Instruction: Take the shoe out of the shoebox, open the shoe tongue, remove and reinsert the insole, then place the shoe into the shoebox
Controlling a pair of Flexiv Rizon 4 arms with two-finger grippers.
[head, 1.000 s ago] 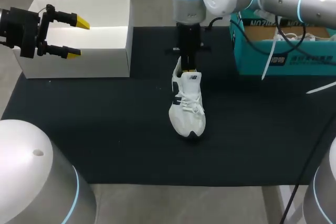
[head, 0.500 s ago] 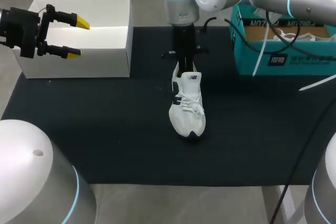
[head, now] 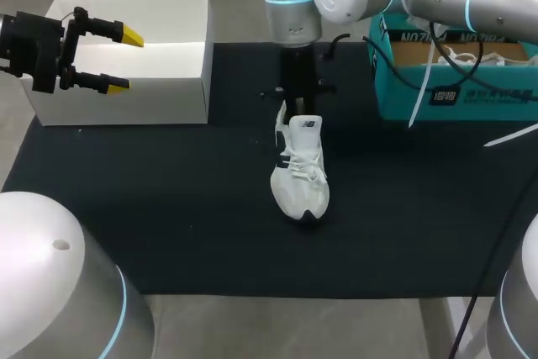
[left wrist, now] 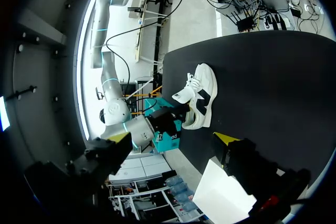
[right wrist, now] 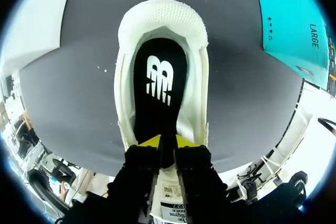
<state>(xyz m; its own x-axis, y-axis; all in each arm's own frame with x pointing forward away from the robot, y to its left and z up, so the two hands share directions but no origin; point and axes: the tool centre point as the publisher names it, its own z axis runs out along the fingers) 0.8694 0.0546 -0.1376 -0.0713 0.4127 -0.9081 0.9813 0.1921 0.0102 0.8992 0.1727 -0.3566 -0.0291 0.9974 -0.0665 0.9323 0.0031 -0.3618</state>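
Right gripper (right wrist: 168,141) risen, fingers in shoe opening; left gripper (head: 124,60) spread; shoe (head: 300,178) on black mat (head: 168,208).

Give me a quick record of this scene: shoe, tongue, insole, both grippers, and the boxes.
shoe: white, standing on the black mat
tongue: lifted, in front of the right gripper fingers
insole: black, lying inside the shoe
left gripper: open, holding nothing, above the white box
teal shoebox: open-topped, at the mat's far right corner

- I see the white shoe (head: 299,170) standing on its sole, left of the teal shoebox (head: 454,94), with its tongue (head: 307,124) lifted.
- The black insole (right wrist: 159,90) lies inside it.
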